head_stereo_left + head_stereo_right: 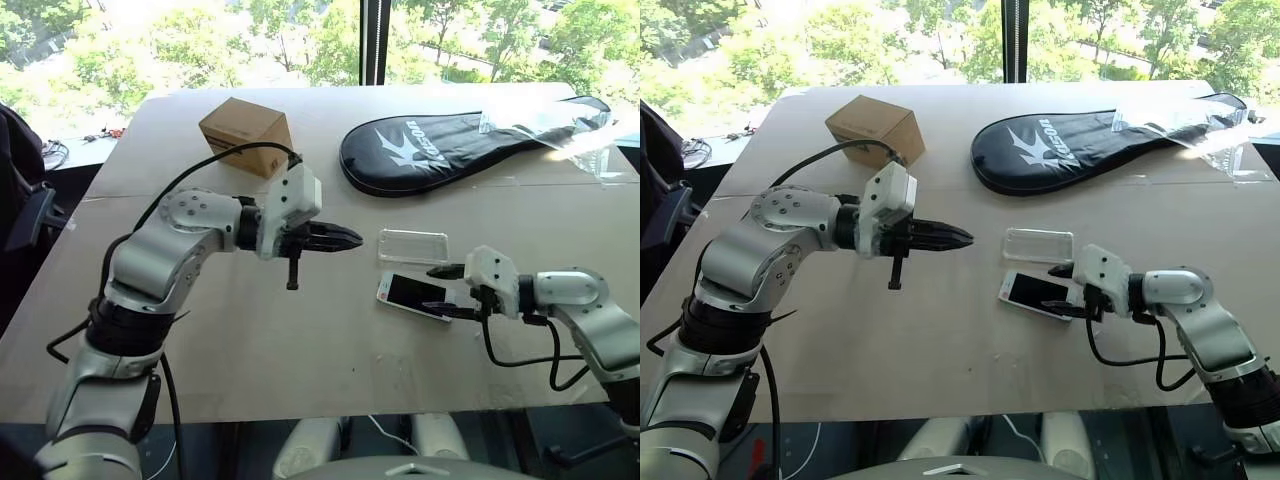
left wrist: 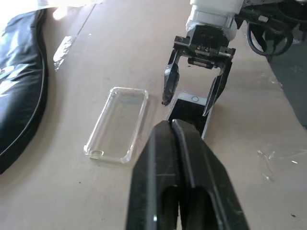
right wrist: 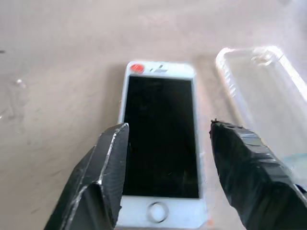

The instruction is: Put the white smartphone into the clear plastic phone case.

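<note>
Here the right pincer [image 3: 165, 139] straddles the white smartphone [image 3: 160, 139], fingers apart.

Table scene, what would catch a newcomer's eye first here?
Probably the right gripper, its jaws open and straddling the white smartphone, which lies screen up on the table. Just beyond the phone lies the clear plastic phone case, empty. The left gripper, jaws shut, hangs above the table pointing toward them; a black racket cover and a cardboard box sit farther back.
</note>
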Robot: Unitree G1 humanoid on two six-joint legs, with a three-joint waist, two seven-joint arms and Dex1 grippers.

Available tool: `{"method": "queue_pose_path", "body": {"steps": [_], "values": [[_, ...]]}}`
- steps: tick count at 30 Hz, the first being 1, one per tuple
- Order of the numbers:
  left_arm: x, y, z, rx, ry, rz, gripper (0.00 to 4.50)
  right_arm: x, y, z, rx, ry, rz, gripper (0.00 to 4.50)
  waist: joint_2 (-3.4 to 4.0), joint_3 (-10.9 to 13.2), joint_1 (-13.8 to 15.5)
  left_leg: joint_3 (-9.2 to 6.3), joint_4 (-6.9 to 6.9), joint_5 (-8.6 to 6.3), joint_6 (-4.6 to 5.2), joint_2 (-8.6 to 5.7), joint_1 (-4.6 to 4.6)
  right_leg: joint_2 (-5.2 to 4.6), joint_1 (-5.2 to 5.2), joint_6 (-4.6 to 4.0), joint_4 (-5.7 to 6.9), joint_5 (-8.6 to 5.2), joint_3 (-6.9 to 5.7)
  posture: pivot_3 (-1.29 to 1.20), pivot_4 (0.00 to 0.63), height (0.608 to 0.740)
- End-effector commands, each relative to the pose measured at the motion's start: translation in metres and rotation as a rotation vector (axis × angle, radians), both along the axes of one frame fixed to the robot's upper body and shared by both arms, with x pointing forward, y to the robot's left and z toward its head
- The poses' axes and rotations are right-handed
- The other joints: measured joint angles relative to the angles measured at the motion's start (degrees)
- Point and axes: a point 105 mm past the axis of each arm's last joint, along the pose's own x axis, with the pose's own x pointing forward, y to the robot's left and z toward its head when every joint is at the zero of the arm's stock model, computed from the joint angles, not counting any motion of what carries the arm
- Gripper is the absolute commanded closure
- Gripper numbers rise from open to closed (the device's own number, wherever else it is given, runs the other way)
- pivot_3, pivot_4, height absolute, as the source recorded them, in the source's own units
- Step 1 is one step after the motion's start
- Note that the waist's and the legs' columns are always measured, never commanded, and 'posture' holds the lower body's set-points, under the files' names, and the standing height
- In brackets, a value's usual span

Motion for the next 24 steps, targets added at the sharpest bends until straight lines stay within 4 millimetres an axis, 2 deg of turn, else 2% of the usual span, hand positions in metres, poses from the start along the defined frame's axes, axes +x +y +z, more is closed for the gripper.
{"method": "queue_pose_path", "body": {"steps": [1,3,7,10,12,17,20,23,24], "values": [[0.008,0.006,0.006,-0.026,-0.063,0.047,4.46,0.013,-0.006,0.028,0.015,-0.058,0.009,1.6,0.0,0.0,-0.1,0.0,0.01,0.0,0.0,0.0,-0.05,0.0,-0.04,0.0,0.0,0.0,0.0,0.0,0.15,0.74],[0.011,0.005,0.003,-0.024,-0.075,0.059,4.46,0.018,-0.009,0.03,0.009,-0.037,0.014,1.6,0.0,0.0,-0.2,0.02,0.02,0.0,0.0,-0.01,-0.1,-0.01,-0.08,0.0,-0.03,0.01,0.01,0.0,0.15,0.74],[0.009,0.004,0.002,-0.017,-0.085,0.047,4.46,0.009,-0.015,0.014,-0.069,0.054,0.073,1.6,-0.01,0.0,0.0,-0.12,0.03,0.0,0.0,0.0,-0.34,-0.03,-0.25,-0.01,-0.07,0.0,-0.15,0.0,0.15,0.74],[0.003,0.004,0.003,-0.025,-0.088,0.047,4.5,0.006,-0.011,0.005,0.008,0.057,0.016,0.8,-0.01,0.0,-0.1,-0.08,0.08,0.0,0.01,-0.02,-0.64,-0.06,-0.5,-0.01,-0.06,0.01,-0.12,0.0,0.15,0.74],[-0.003,0.006,-0.001,-0.012,-0.072,0.041,4.5,0.007,-0.012,-0.004,0.035,0.01,-0.046,0.03,-0.01,0.0,-0.2,-0.08,0.05,0.0,0.0,-0.02,-0.64,-0.06,-0.53,0.0,-0.06,0.0,-0.11,0.0,0.15,0.74],[-0.02,0.003,-0.01,0.017,0.009,-0.032,4.5,-0.006,-0.005,-0.03,0.079,0.069,-0.088,0.03,0.01,0.0,-0.2,0.03,0.07,0.0,0.0,-0.02,-0.58,-0.03,-0.57,-0.01,0.11,0.01,0.02,0.0,0.15,0.74],[-0.021,0.005,-0.011,0.045,0.02,-0.05,4.5,-0.008,-0.005,-0.042,0.061,0.093,-0.1,0.03,0.02,0.0,-0.1,0.04,0.13,0.03,-0.04,-0.02,-0.46,-0.02,-0.48,-0.02,0.21,0.02,0.01,0.0,0.15,0.74],[-0.02,0.004,-0.011,0.068,0.012,-0.075,4.5,-0.012,-0.011,-0.065,-0.012,0.141,-0.11,0.03,0.0,0.0,-0.1,0.03,0.13,0.03,-0.04,-0.02,-0.46,-0.01,-0.49,-0.03,0.2,0.02,0.0,0.0,0.15,0.74],[-0.02,0.003,-0.01,0.07,0.011,-0.079,4.5,-0.013,-0.012,-0.069,-0.015,0.153,-0.115,0.26,0.01,0.0,-0.1,0.03,0.13,0.03,-0.04,-0.02,-0.46,-0.02,-0.48,-0.03,0.19,0.02,0.0,0.0,0.15,0.74]]}}
